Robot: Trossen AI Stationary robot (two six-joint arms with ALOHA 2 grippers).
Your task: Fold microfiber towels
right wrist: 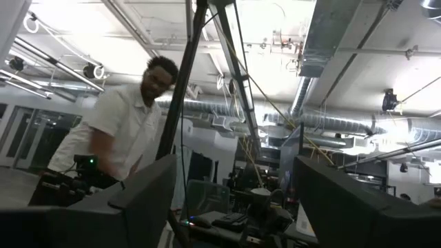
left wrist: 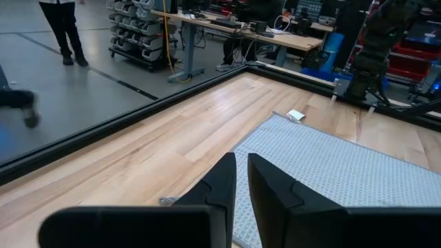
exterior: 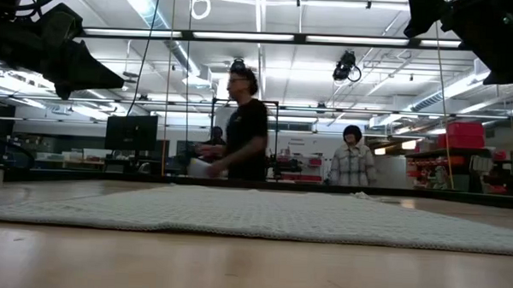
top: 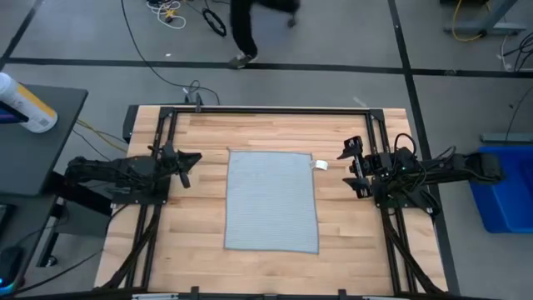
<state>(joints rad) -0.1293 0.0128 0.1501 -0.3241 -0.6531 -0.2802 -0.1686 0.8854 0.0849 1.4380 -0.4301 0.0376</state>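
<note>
The light grey-blue microfiber towel [top: 272,200] lies spread flat on the wooden table, its small white tag [top: 320,165] at the far right corner. In the low view the towel [exterior: 263,214] runs as a low ribbed strip across the tabletop. My left gripper [top: 196,158] hovers over bare wood just left of the towel's far left corner. Its fingers [left wrist: 227,182] stand nearly together, with nothing between them. My right gripper [top: 350,168] hovers right of the tag, open wide and empty [right wrist: 234,200], and its wrist view looks into the room.
Black frame rails [top: 266,109] run along the table's far edge and down both sides. A blue bin [top: 504,187] stands off the right side. A bottle [top: 25,104] lies on a side stand at the left. People stand beyond the far edge [exterior: 244,126].
</note>
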